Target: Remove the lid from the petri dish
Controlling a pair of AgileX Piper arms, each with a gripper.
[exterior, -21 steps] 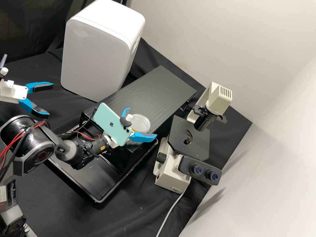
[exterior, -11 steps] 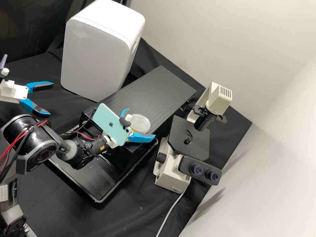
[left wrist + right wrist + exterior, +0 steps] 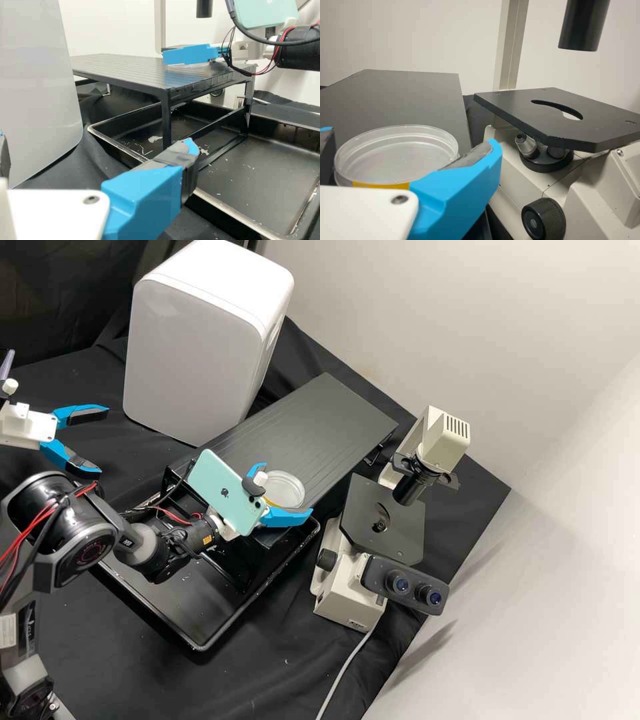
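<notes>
Left gripper [image 3: 101, 441] hangs well off to the side, fingers apart, nothing in it. My R gripper [image 3: 280, 493] sits w/ fingers closed on either side of the dish [image 3: 285, 488] at the rack's [image 3: 313, 420] near end. Lid [image 3: 395, 150] looks on, so just the lift remains, I reckon.

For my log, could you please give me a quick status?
Right gripper closed on petri dish on the shelf. Left gripper open, well aside. Lid on. Nothing blocking.

plain white walls [image 3: 467, 320] meet behind a black-draped bench [image 3: 267, 667].
</notes>
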